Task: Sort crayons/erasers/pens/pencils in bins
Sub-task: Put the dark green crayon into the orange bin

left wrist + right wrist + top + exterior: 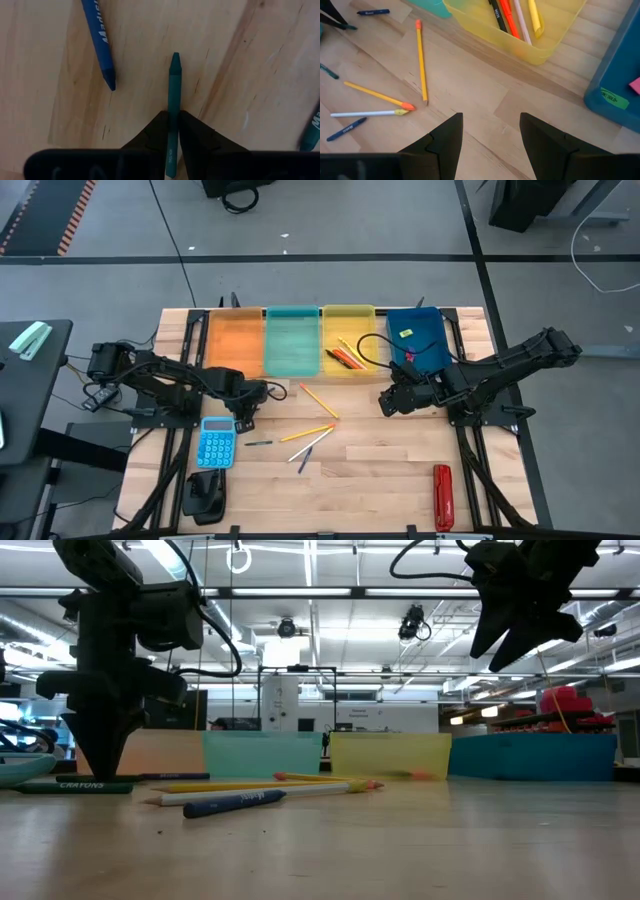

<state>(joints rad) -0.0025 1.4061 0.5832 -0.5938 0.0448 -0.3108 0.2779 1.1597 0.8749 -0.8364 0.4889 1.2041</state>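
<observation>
My left gripper [243, 402] points straight down at the table's left side, shut on a teal-green crayon [173, 90] that lies on the wood. A blue crayon [98, 40] lies beside it. My right gripper [490, 131] hangs open above the table, in front of the yellow bin [349, 330] and the dark blue bin [418, 338], with nothing between its fingers. Yellow and orange pencils [421, 60] and a white pencil [367, 113] lie loose at mid table. The orange bin [233, 340] and the teal bin [292, 342] stand at the far left. My left gripper pinches the teal-green crayon about its middle [172, 112] between the two fingers [155, 132]. They come from above, pointing down, and lie across the crayon. The crayon lies flat on the table [75, 786], its pointed end [175, 56] sticking out ahead of the fingers.
A light-blue calculator [216, 444] and a black stapler-like thing [205, 494] lie near the front left. A red oblong tool [443, 496] lies at the front right. The yellow bin holds several sticks [510, 17]; the dark blue bin holds a yellow-green block [405, 333].
</observation>
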